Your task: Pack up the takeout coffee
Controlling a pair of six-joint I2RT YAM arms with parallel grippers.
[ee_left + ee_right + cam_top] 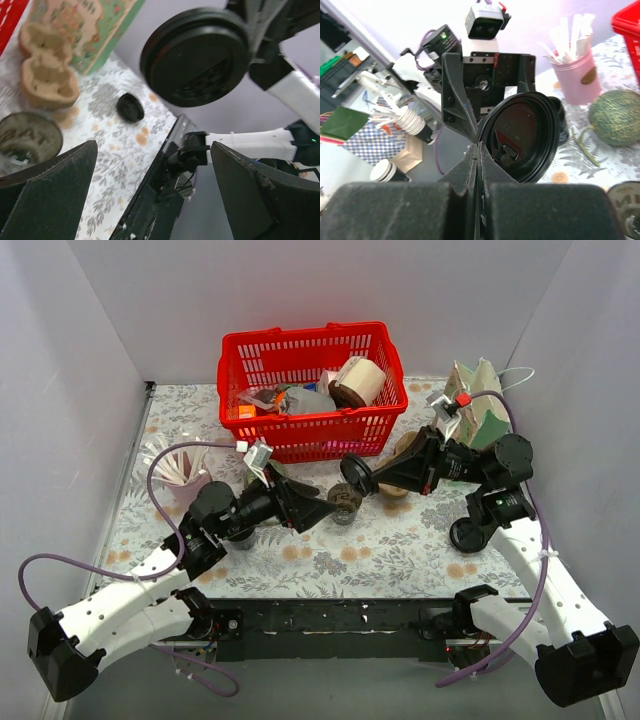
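A takeout coffee cup [345, 502] stands mid-table, showing a brown top face with lettering; it also shows in the left wrist view [27, 137] and in the right wrist view [626, 206]. My right gripper [368, 478] is shut on the rim of a black lid [356, 477], held on edge well above the cup. The pinch shows in the right wrist view [479, 147], with the lid [520, 137] to the right of the fingers. My left gripper [325, 508] is open and empty just left of the cup, facing the lid [197, 57].
A red basket [300, 435] of mixed items stands at the back. A pulp cup carrier [405, 452] and a paper bag [475, 405] lie back right. A second black lid [467, 535] lies front right. A pink cup of stirrers [185, 478] stands left. A green round fruit [615, 117] lies near it.
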